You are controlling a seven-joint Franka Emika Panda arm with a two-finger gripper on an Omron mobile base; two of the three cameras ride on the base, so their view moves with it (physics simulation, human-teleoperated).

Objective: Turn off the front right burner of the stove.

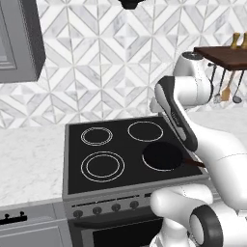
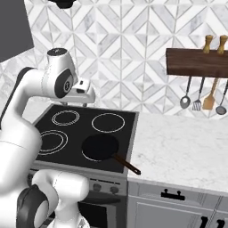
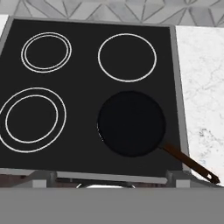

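**Ana:** On the stove (image 1: pixel 116 159), where exactly is the front right burner (image 3: pixel 131 124)?

**Ben:** Near right corner of the black glass top. A black frying pan (image 3: pixel 131 124) sits right on it and covers it, so the ring itself is hidden. From the hand view the pan's brown handle (image 3: pixel 190 164) runs off toward the near right, past the edge of the glass and over the marble table (image 3: pixel 201 87).

**Ana:** And the other burners?

**Ben:** A single-ringed one (image 3: pixel 127 57) lies far right, just behind the pan. Two double-ringed ones are on the left, the larger (image 3: pixel 31 119) near and the smaller (image 3: pixel 46 52) far.

**Ana:** Knobs?

**Ben:** A row of small dark knobs (image 1: pixel 106 208) runs along the grey steel front panel, below the glass. In the left base view the arm's white body covers the right end of that row.

**Ana:** What about the fingers?

**Ben:** I cannot tell whether they are apart or together. The hand (image 2: pixel 82 94) hangs above the far left part of the stove in the right base view, well clear of the pan and the knobs.

**Ana:** Anything else nearby?

**Ben:** A wooden shelf (image 2: pixel 196 62) on the tiled wall to the right, with utensils (image 2: pixel 202 98) hanging beneath it.
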